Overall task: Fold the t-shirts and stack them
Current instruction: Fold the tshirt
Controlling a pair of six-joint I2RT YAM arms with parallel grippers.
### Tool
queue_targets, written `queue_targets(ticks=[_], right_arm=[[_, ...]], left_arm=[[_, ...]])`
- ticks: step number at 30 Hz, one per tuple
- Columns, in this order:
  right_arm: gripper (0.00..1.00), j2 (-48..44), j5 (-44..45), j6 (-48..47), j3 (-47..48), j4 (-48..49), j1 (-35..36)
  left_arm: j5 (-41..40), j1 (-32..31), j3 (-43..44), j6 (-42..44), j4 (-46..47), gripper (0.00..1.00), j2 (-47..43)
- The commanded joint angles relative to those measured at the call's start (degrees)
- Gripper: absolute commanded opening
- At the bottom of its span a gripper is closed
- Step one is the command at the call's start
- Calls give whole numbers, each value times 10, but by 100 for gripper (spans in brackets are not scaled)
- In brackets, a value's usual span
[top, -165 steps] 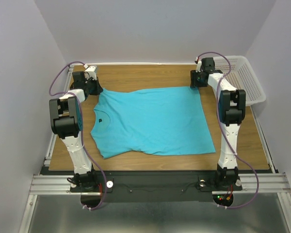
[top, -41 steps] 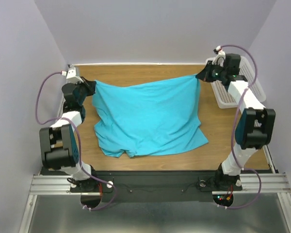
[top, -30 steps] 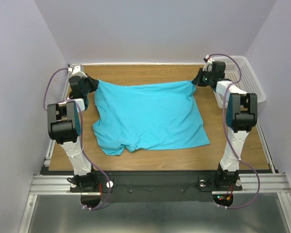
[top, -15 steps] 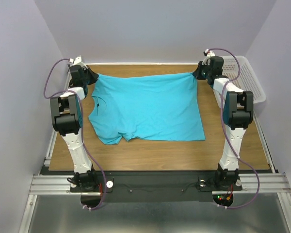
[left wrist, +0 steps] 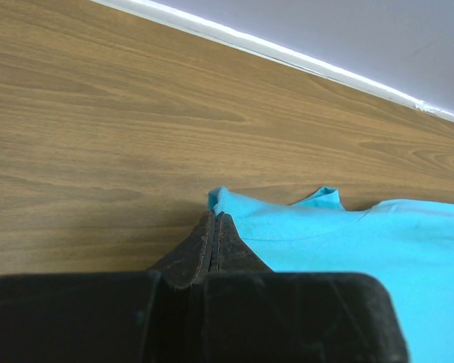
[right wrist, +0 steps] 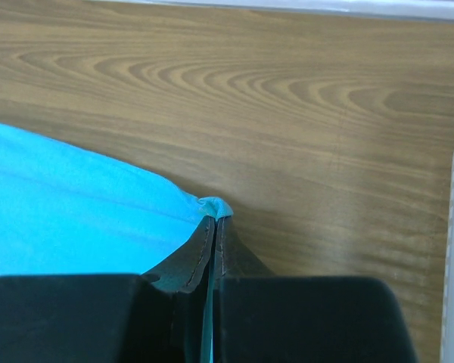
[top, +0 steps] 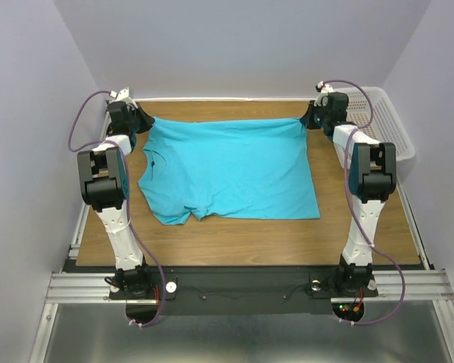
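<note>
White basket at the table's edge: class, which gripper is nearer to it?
Right. The right gripper pinches a t-shirt corner close beside the basket; the left gripper holds the opposite far corner.

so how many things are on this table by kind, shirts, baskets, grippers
turquoise t-shirt: 1
white basket: 1
grippers: 2, the left gripper and the right gripper, each shut on a far corner of the shirt
total: 4
</note>
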Motion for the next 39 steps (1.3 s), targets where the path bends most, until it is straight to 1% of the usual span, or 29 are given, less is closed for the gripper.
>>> queue_targets(ticks=[1, 7, 16, 20, 25, 28, 35, 39], right_arm=[[1, -59, -21, -23, -12, 39, -9], [0, -77, -46, -52, -33, 41, -11], [1, -101, -46, -73, -64, 40, -16], [1, -104, -43, -81, -78, 39, -16], [1, -100, -64, -80, -83, 40, -16], [1, -100, -75, -74, -82, 39, -16], [1, -100, -90, -73, -83, 40, -16], [1, -107, -95, -73, -87, 40, -16]], left_arm=[[7, 11, 1, 14, 7, 0, -44], [20, 17, -18, 19, 6, 0, -62], [23, 27, -27, 35, -14, 0, -75], [25, 27, -4, 44, -28, 0, -63], [43, 23, 44, 40, -52, 0, -26], [48, 18, 58, 46, -67, 0, -12], [66, 16, 62, 55, -71, 0, -9], [72, 16, 44, 72, -72, 0, -24]])
